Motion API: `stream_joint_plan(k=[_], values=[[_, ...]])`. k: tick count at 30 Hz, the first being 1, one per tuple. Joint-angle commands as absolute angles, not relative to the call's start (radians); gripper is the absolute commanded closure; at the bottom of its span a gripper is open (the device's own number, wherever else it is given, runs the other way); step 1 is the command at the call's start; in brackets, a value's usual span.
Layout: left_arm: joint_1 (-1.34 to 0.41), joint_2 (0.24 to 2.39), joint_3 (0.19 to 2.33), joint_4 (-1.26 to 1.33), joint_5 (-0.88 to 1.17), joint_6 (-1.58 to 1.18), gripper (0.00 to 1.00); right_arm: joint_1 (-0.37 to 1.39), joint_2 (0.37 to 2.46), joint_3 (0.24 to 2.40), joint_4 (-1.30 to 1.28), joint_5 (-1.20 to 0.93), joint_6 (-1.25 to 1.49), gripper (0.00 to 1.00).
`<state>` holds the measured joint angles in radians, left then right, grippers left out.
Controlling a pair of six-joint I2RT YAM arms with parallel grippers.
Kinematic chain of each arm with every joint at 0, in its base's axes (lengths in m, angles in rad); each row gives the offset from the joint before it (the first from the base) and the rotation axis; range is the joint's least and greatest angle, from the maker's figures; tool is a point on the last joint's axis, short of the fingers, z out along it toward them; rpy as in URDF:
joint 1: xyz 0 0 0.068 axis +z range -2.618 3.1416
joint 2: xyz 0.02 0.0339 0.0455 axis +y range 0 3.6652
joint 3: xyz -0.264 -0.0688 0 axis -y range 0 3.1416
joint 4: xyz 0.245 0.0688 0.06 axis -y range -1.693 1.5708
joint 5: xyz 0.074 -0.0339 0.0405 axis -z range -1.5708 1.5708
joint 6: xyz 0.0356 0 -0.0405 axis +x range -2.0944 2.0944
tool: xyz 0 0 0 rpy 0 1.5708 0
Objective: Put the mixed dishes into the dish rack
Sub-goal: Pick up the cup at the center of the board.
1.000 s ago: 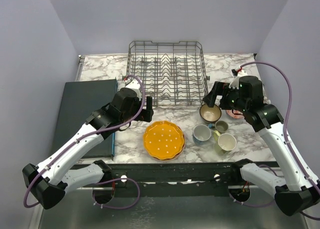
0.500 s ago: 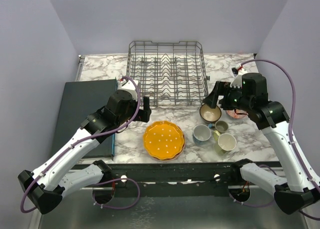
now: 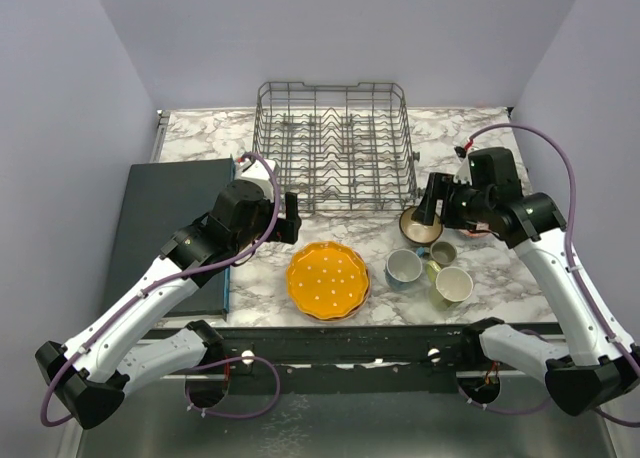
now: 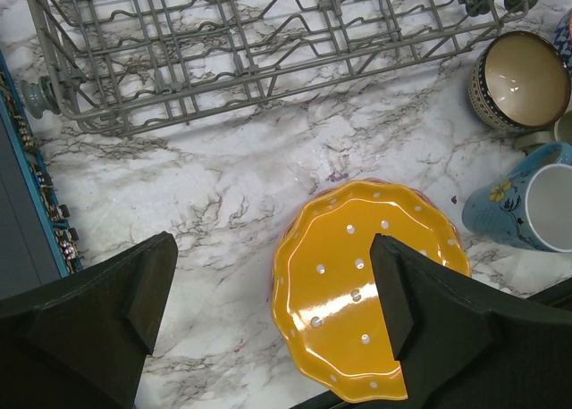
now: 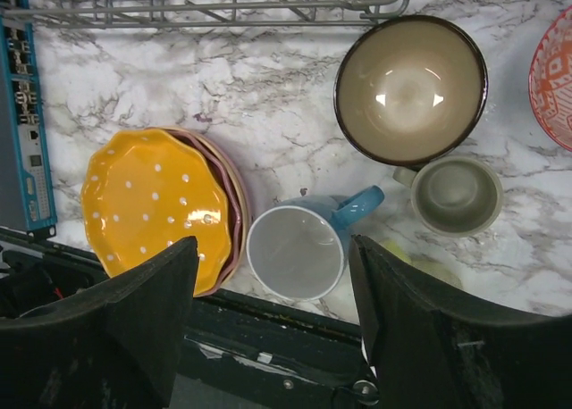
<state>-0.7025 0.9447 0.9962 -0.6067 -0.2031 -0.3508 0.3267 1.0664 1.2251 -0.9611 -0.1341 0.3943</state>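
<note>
The grey wire dish rack (image 3: 330, 143) stands at the back centre, holding nothing. An orange scalloped, white-dotted plate (image 3: 328, 280) lies on a stack of pink and peach plates (image 5: 234, 199). To its right stand a blue mug (image 3: 404, 267), an olive mug (image 3: 443, 253), a yellow mug (image 3: 452, 284) and a dark brown bowl (image 3: 421, 225). My left gripper (image 3: 290, 218) is open and empty, above the table just left of the plate (image 4: 357, 293). My right gripper (image 3: 432, 200) is open and empty, above the bowl (image 5: 411, 87) and blue mug (image 5: 299, 248).
A dark box with a teal side lies on the left of the marble table. A red-patterned bowl (image 5: 554, 79) sits right of the brown bowl, mostly hidden under my right arm in the top view. The olive mug (image 5: 456, 195) stands close to the bowl.
My left gripper has stayed almost in place. My right wrist has turned and lowered over the brown bowl. No dish has moved.
</note>
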Motion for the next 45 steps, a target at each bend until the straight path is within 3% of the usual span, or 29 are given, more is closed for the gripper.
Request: stream_joint_plan(k=[1, 7, 26, 45], values=[[-0.701, 0.928, 0.986, -0.589, -0.233, -0.35, 0.02, 0.341, 1.066, 1.206, -1.018, -0.079, 0.413, 0.28], [-0.702, 0.929, 0.986, -0.589, -0.229, -0.35, 0.02, 0.397, 1.085, 1.18, -1.06, -0.01, 0.461, 0.37], [-0.703, 0.923, 0.983, -0.589, -0.221, -0.346, 0.07, 0.636, 1.219, 1.192, -1.143, 0.171, 0.607, 0.45], [-0.703, 0.92, 0.979, -0.588, -0.209, -0.346, 0.11, 0.657, 1.243, 1.094, -1.138, 0.266, 0.675, 0.5]])
